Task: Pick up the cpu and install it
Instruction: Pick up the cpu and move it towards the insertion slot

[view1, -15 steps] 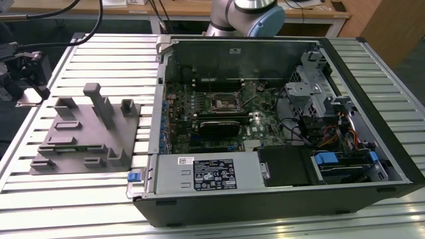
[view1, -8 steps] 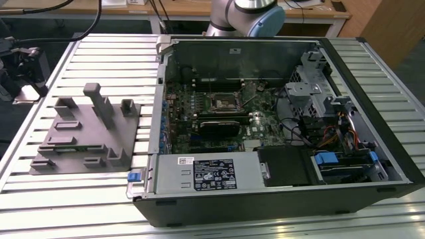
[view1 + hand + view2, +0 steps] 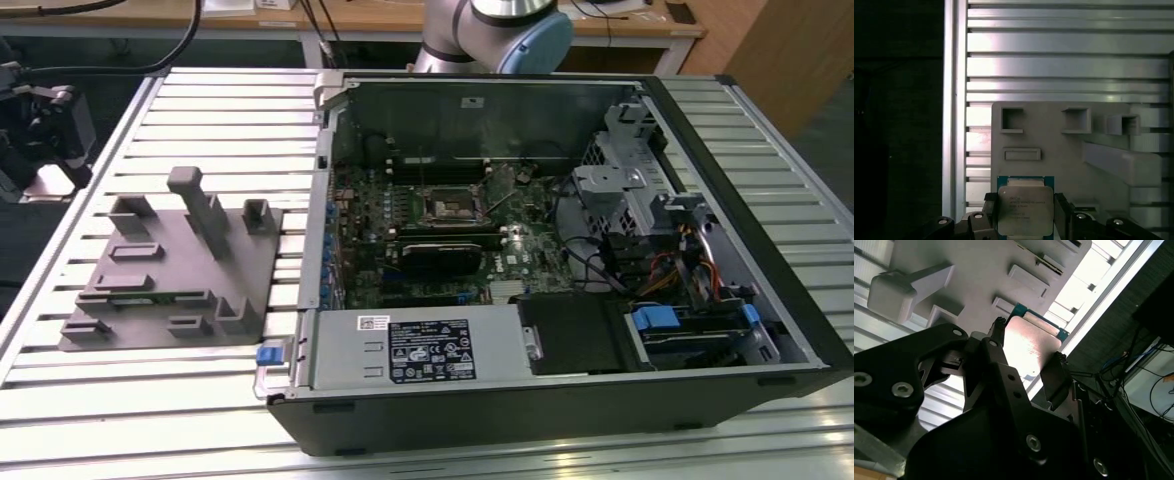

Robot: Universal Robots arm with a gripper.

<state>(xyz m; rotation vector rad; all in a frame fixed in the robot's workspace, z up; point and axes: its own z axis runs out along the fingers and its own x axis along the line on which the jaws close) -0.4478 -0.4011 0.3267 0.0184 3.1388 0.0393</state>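
item: cpu (image 3: 1025, 212), silver top, teal rim. in both wrist views i see it pinched by the gripper (image 3: 1025, 201), one finger on each of two opposite edges. just beyond the fingertips: grey fixture block (image 3: 1054, 145) on the slatted table (image 3: 1054, 60). whether chip touches block, i cannot tell.

A grey fixture block (image 3: 160, 270) lies on the slatted table (image 3: 134, 400) near its edge at the exterior view's left; beside it sits an open computer case (image 3: 534, 415) (motherboard (image 3: 527, 245) exposed).
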